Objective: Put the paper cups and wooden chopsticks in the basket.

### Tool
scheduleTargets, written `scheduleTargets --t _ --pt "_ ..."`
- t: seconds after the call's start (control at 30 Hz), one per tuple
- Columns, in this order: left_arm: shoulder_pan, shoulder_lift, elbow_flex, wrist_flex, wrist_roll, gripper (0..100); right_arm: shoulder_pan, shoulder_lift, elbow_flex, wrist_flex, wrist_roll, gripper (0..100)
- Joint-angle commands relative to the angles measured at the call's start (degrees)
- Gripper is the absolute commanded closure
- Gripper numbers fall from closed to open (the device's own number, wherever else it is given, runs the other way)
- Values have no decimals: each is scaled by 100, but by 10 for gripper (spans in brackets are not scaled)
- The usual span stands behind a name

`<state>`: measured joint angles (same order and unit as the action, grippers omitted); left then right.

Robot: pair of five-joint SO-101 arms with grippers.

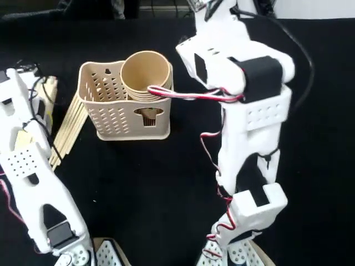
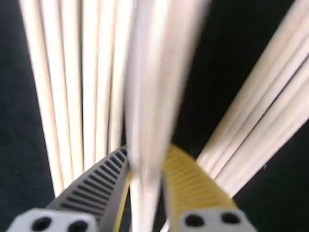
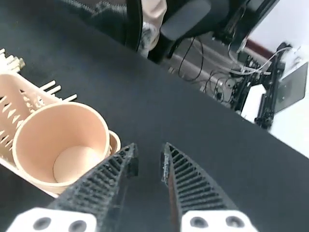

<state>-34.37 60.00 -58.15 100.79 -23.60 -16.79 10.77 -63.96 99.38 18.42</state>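
The left pincer (image 2: 147, 150) grips thin pale wooden chopsticks (image 2: 149, 72) between its jaws. They look light, stiff and slippery, so a hold near the middle seems best. The right pincer (image 3: 148, 146) is narrow and holds nothing.

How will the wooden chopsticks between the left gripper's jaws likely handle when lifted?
The wooden chopsticks look thin and straight, so probably stiff and light. Clamped in the left gripper across a narrow width, they may pivot or slide. The rest of the pile lies fanned loosely, so a nudge would likely roll or scatter it.
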Motion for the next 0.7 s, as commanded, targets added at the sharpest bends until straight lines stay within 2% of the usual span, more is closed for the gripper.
scheduleTargets --t 0.0,0.33,0.67 --pt "22 -316 -198 0 62 977 97 -233 110 176 35 906" --pt "567 -2374 -13 0 88 973 97 -180 127 176 35 906" --pt "567 -4193 1270 0 105 973 97 -180 127 176 35 906"
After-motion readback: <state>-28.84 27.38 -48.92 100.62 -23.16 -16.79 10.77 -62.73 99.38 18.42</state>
